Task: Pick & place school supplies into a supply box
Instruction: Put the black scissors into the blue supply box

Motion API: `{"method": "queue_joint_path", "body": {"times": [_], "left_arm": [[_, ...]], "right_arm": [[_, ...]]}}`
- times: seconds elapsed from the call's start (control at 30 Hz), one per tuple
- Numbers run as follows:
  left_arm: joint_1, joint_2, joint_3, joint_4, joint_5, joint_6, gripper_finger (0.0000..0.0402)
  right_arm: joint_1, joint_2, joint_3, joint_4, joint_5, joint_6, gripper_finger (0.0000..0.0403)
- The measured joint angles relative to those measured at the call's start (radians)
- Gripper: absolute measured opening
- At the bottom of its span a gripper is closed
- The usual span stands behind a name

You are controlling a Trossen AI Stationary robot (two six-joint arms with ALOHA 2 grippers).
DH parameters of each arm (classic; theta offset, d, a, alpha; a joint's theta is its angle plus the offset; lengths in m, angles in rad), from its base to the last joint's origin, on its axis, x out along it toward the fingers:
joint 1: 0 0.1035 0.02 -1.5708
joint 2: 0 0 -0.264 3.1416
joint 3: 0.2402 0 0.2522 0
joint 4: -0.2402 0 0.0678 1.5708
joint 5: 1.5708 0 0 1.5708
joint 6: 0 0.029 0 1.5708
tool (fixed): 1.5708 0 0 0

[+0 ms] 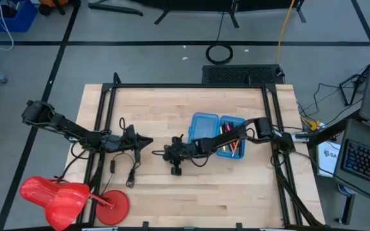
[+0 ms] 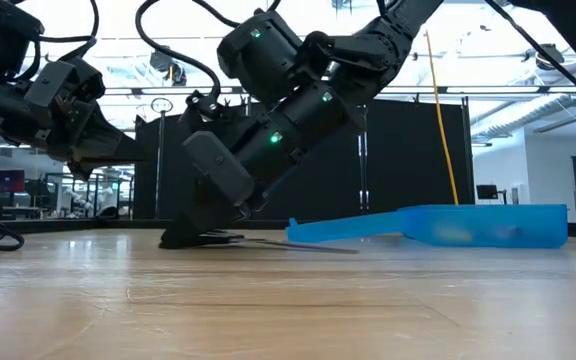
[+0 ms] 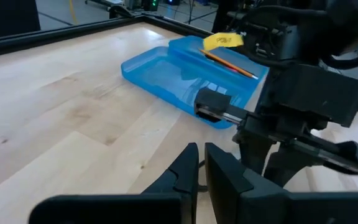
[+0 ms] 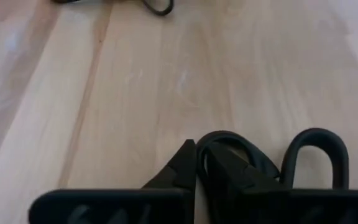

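Scissors (image 4: 272,158), right wrist view: we log black loop handles flat on the counter (image 4: 166,81), right gripper (image 4: 196,163) jaws pinched on one loop.

Left wrist view: we log left gripper (image 3: 199,168) jaws pressed together, holding nothing; box (image 3: 185,78) lies open beyond, an orange pencil (image 3: 232,64) in its far half.

Low view: we log right gripper (image 2: 203,225) down at the counter, box (image 2: 448,225) beside it, left gripper (image 2: 118,145) raised.

High view: we log box (image 1: 205,128) mid-counter holding supplies (image 1: 231,142); right gripper (image 1: 172,154) just beside it; left gripper (image 1: 145,141) near.
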Motion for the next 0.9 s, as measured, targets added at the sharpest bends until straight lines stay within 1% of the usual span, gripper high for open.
{"method": "queue_joint_path", "body": {"times": [0.17, 0.33, 0.47, 0.67, 0.77, 0.83, 0.9], "left_arm": [[0.0, 0.0, 0.0, 0.0, 0.0, 0.0, 0.0031], [0.0, 0.0, 0.0, 0.0, 0.0, 0.0, 0.0031], [0.0, 0.0, 0.0, 0.0, 0.0, 0.0, 0.0031], [0.0, 0.0, 0.0, 0.0, 0.0, 0.0, 0.0031], [0.0, 0.0, 0.0, 0.0, 0.0, -0.001, 0.0031], [0.0, 0.0, 0.0, 0.0, 0.0, -0.002, 0.0031], [0.0, 0.0, 0.0, 0.0, 0.0, -0.003, 0.0031]], "right_arm": [[0.034, -0.018, -0.002, -0.003, 0.109, -0.026, 0.0002], [0.056, -0.062, -0.007, -0.022, 0.145, -0.024, 0.0002], [0.071, -0.101, -0.006, -0.037, 0.2, -0.03, 0.0002], [0.076, -0.121, -0.006, -0.056, 0.197, -0.021, 0.0002], [0.068, -0.121, -0.006, -0.064, 0.195, 0.013, 0.0001], [0.056, -0.121, -0.005, -0.086, 0.212, 0.024, 0.0009], [0.048, -0.121, -0.005, -0.101, 0.26, 0.025, 0.0025]]}}
